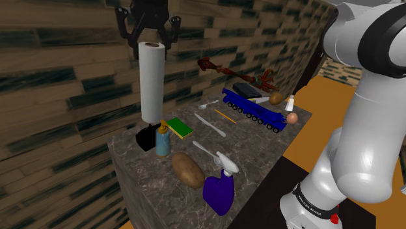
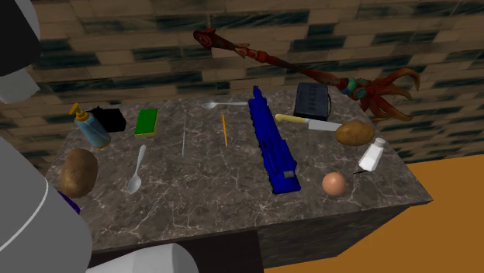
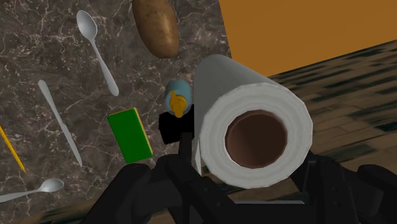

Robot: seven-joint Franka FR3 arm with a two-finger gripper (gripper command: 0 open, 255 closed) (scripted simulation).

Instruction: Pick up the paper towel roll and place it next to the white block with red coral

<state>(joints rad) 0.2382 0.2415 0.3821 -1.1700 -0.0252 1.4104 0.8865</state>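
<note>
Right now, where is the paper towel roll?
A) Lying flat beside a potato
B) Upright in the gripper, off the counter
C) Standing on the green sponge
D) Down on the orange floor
B: the shoulder view shows the paper towel roll upright, clasped at its top by the gripper, with its lower end above the soap bottle and off the counter.

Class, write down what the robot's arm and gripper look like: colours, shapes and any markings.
The arm is made of glossy white, rounded links with dark bands at the joints. Near its foot sits a dark ring carrying small white lettering, too small to read, and a small red mark below it. The gripper is all black, with two fingers.
</note>
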